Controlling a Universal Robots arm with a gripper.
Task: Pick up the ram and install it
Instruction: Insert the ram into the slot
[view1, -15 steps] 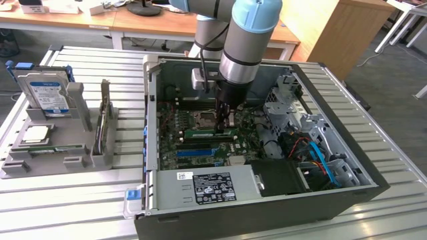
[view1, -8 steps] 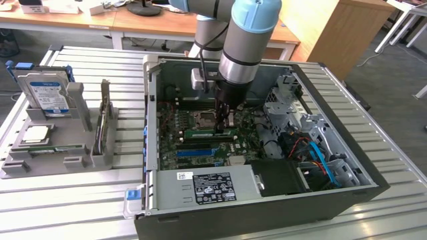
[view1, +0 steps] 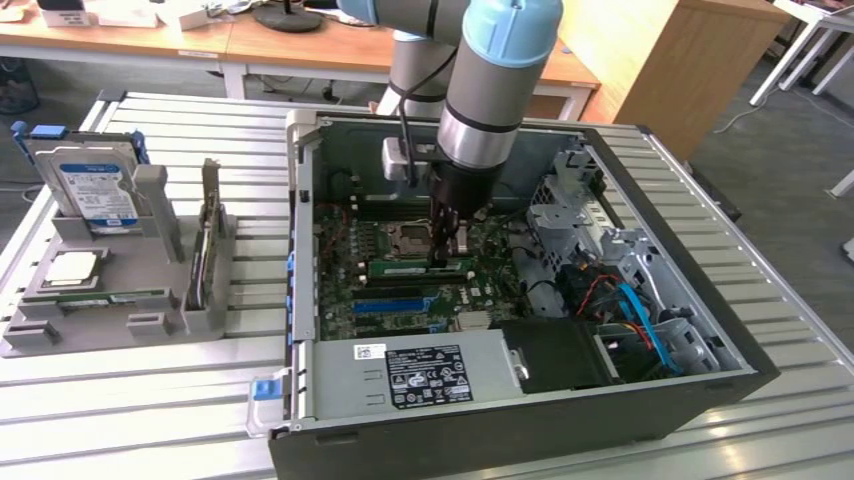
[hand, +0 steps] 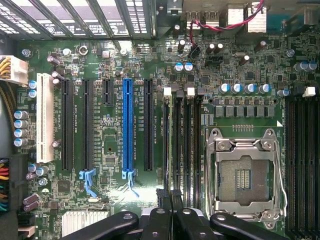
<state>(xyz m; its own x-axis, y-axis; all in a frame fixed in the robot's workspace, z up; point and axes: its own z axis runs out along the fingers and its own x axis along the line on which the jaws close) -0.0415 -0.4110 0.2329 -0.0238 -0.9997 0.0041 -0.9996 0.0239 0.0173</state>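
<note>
My gripper (view1: 447, 258) is shut tight, pinching the thin green ram (view1: 400, 268) right under my tips, down in the open computer case (view1: 534, 440). The black label (view1: 427, 375) near me has words too small to read. The grey tray (view1: 80, 325), far off, holds a hard drive (view1: 87, 185)

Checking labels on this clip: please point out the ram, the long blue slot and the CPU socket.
ram (view1: 407, 268), exterior view, middle of the green stick.
blue slot (hand: 128, 125), wrist view, midway along its length.
CPU socket (hand: 243, 176), wrist view, centre of the pin field.
</note>
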